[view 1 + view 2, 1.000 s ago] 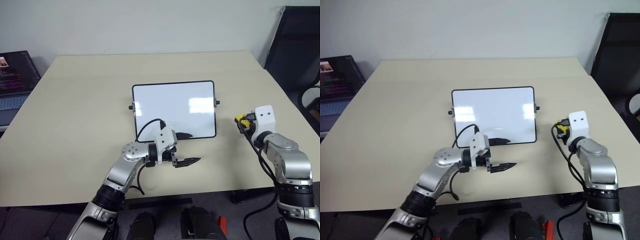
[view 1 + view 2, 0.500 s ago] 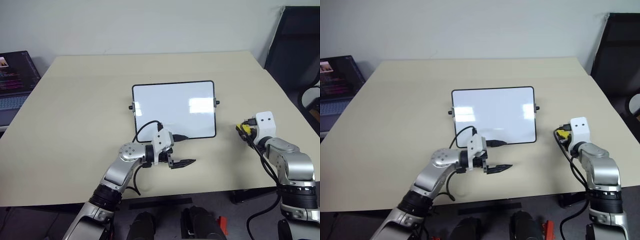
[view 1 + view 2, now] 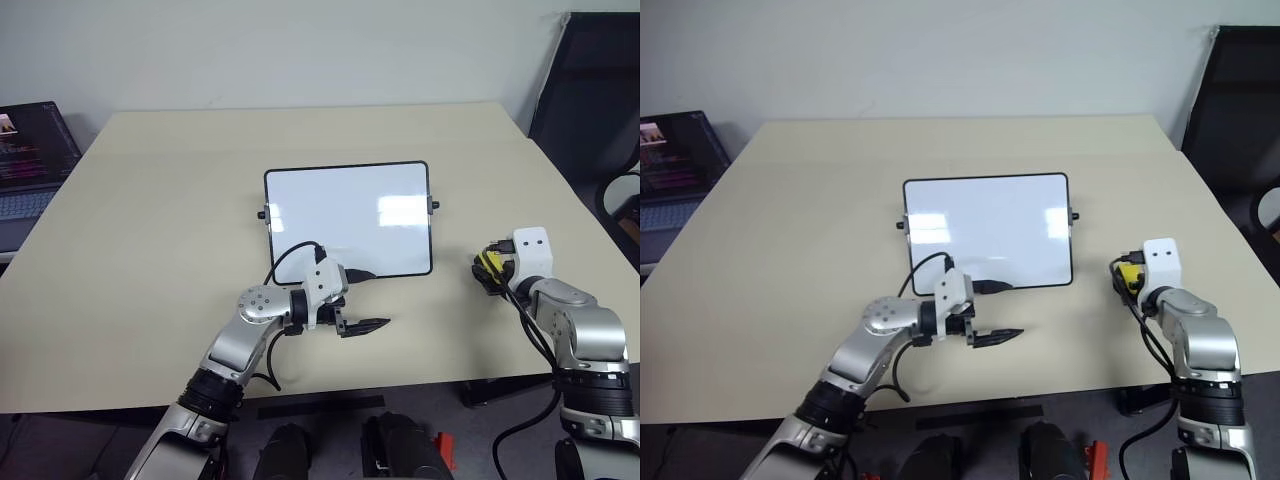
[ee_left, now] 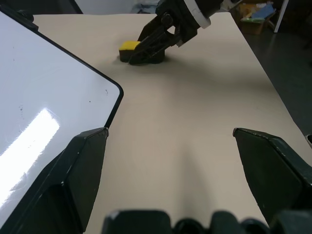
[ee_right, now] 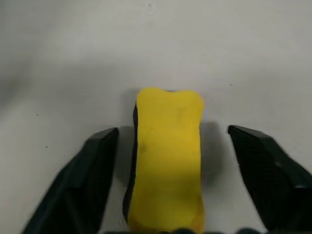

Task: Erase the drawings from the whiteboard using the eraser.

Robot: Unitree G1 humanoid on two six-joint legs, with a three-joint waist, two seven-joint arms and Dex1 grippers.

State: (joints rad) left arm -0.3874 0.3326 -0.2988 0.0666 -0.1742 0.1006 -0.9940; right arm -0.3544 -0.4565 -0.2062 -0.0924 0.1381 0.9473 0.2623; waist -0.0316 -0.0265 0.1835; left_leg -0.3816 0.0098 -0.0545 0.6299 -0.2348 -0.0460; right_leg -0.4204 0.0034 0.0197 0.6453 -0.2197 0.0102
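Two wide-spread fingers of right gripper (image 5: 170, 185) flank small yellow block eraser (image 5: 168, 156) lying on beige surface (image 3: 150, 200); withdraw straight back, avoiding a nudge.

You see a white rectangular whiteboard (image 3: 347, 218) with a thin black frame, its face smooth and glossy with bright window glare, standing on a matt beige table (image 3: 150, 200) that looks like smooth laminate. At the right, the small yellow eraser block (image 5: 168, 158) looks soft and matt, foam-like. The right gripper's black fingers (image 5: 93, 178) look like finely textured matt plastic.
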